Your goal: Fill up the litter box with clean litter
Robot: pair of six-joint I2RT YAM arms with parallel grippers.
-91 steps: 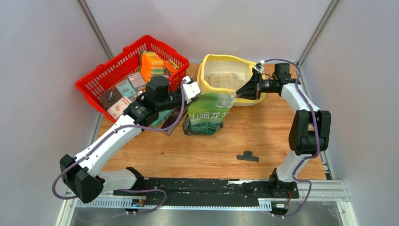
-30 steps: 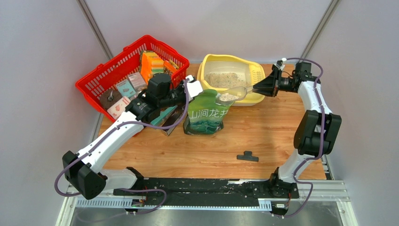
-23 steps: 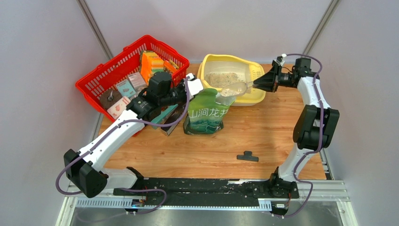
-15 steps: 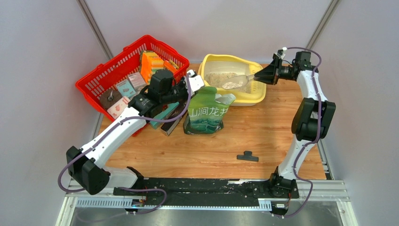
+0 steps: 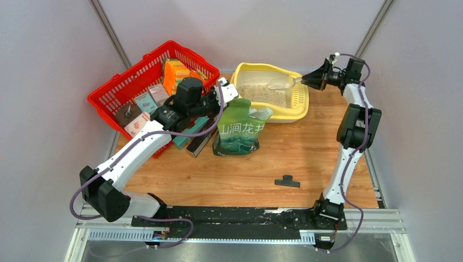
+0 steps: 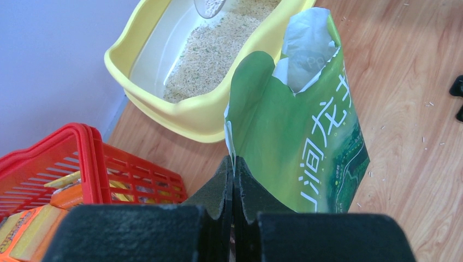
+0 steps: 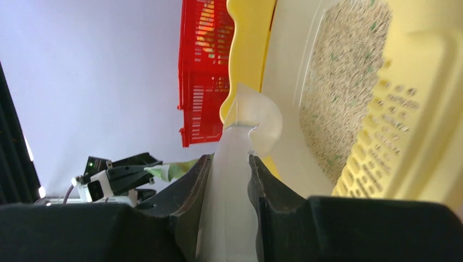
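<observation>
The litter box [image 5: 284, 115] sits at the far edge of the wooden table [image 5: 306, 158], its white basin already carrying a shallow bed of clean litter [image 5: 262, 94] that covers the floor but rises nowhere near the yellow rim. Above that bed, the right gripper [image 5: 314, 79] clamps the handle of a clear plastic scoop [image 5: 281, 83], reaching in from the box's right over the perforated strip. The scoop is rolled onto its side, a pose that suggests tipping a load into the basin. Whether any grains are left in it is hard to tell.

Just in front of the box's near rim stands the green bag [image 5: 240, 131], its top torn open and gaping toward the box. The left gripper [image 5: 223, 91] pinches the bag's upper left edge between closed fingers, apparently to steady it upright and hold the mouth open for the scoop. White characters on the bag read 山涧龙, with a fourth partly hidden by a fold.

Left of the box lies a red mesh basket [image 5: 142, 82] of small cartons, their print too small to read. A black clip [image 5: 287, 181] rests well apart from the box, toward the arms' bases.
</observation>
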